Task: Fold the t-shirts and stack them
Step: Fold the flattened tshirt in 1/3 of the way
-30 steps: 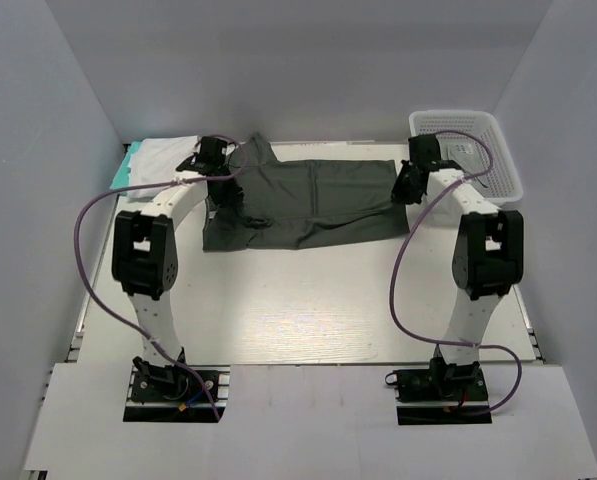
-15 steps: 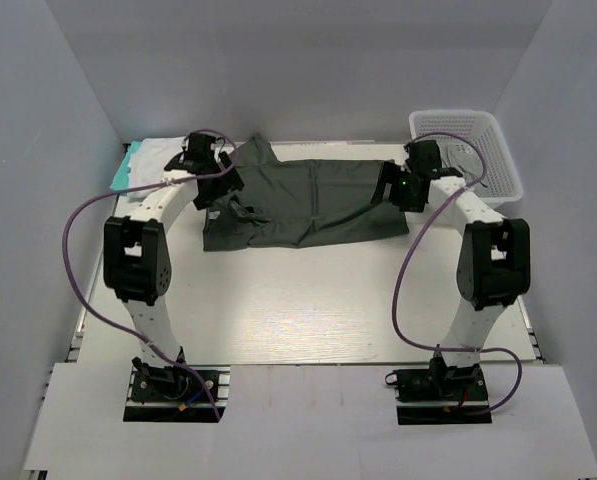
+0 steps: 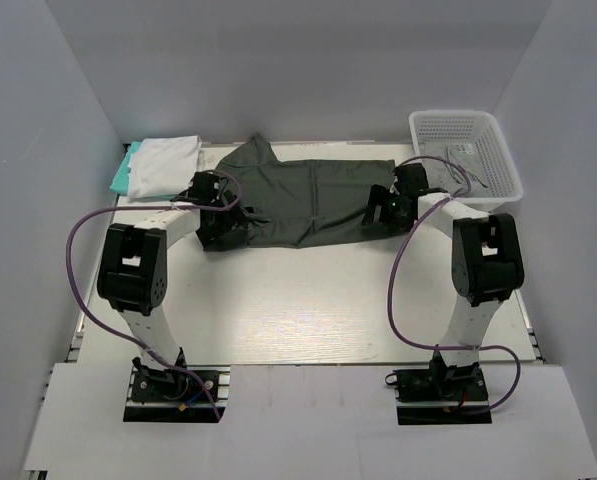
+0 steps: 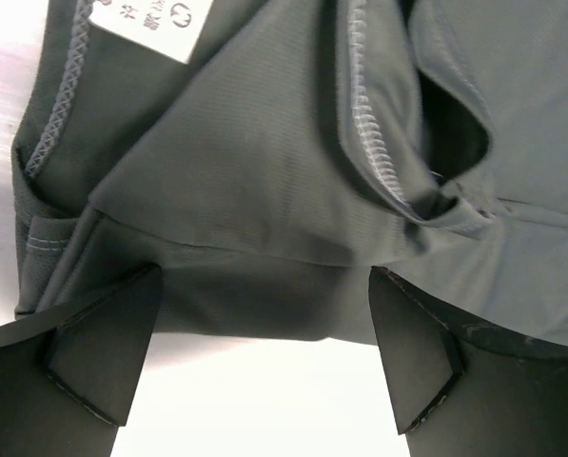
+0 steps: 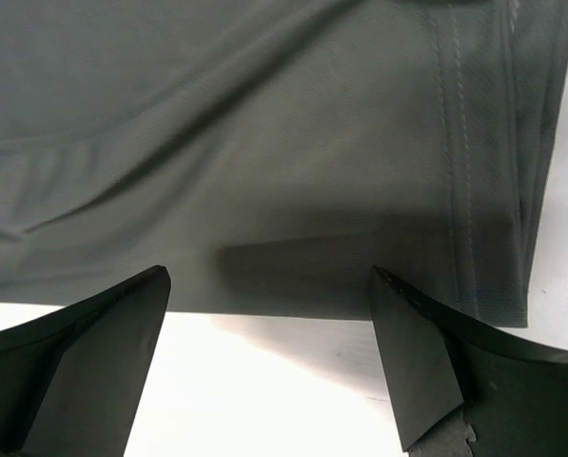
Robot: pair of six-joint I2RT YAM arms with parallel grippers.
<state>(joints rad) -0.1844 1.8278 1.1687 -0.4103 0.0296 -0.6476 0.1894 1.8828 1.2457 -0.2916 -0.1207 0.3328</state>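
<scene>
Left gripper: fingers spread wide, nothing between them, low over the near edge of the charcoal t-shirt at its left end. The cloth there is rumpled, with a sleeve fold and the care label turned up.

Right gripper: also spread and empty, straddling the shirt's near edge at its right end, just inside the double-stitched hem.

My reading is that both near corners get grasped next, for a fold away from me. I want to go down level on both sides and close at the same moment. On the left I should catch every bunched layer, not just the top flap, or the fold will skew.

Arms: both reach forward and bend inward toward the shirt, wrists low, fingers pointing down at the table.

The shirt lies spread lengthwise. Beyond its left end the white t-shirt sits folded on the teal t-shirt. The basket is beyond its right end.
</scene>
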